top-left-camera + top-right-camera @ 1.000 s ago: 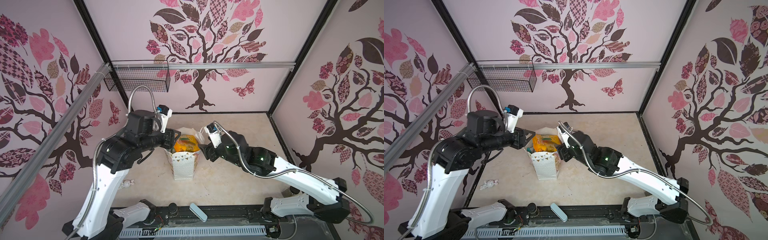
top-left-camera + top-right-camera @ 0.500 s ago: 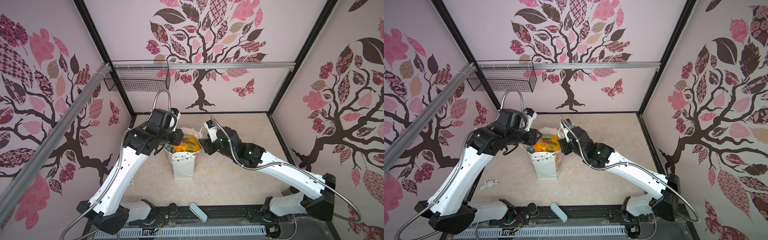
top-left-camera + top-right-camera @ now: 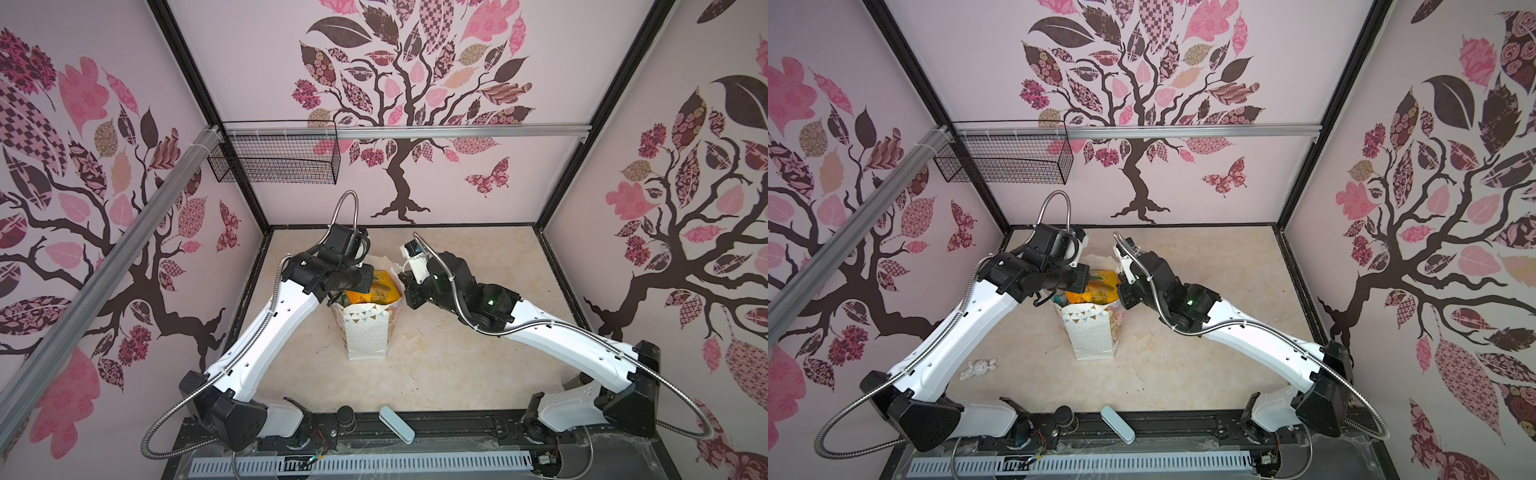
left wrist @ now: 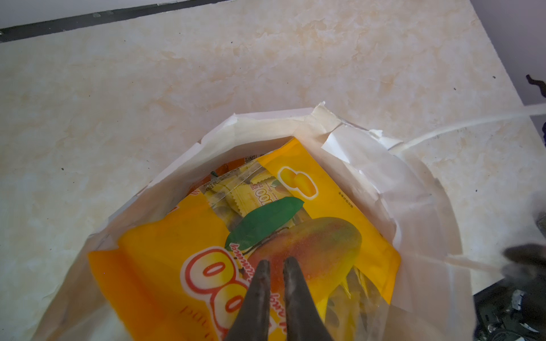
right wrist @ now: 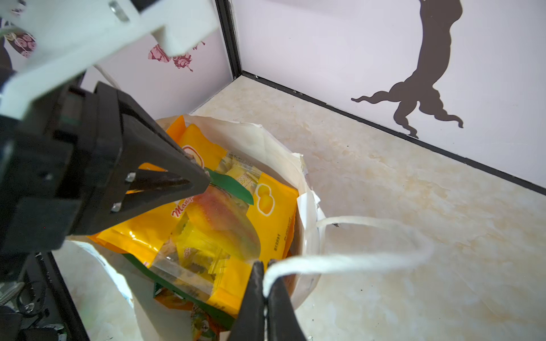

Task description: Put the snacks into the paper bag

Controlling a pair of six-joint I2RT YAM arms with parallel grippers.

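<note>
your right gripper is pinched fully together on the white cord handle of the paper bag. the cord comes out from between the fingertips and loops over the table just beside the bag's rim. your left gripper has its fingers drawn in to a thin slit with nothing between them. its tips sit over the mouth of the bag, right above the mango picture on a yellow packet. you cannot tell from the wrist views whether the tips touch the film.

the bag stands upright near the middle of the table in both top views, its mouth spread wide between your two wrists. the paper at the rim is creased and torn in places. the snacks are inside it. the yellow packet lies on top, tilted, with one end rising to the rim. an orange one shows beside it, and more packets in green and orange sit lower down.

away from the bag, a pale blue case lies on the black rail at the front edge. a small white plush toy lies on the table by your left arm. a black wire basket hangs from the metal rail at the back wall.
</note>
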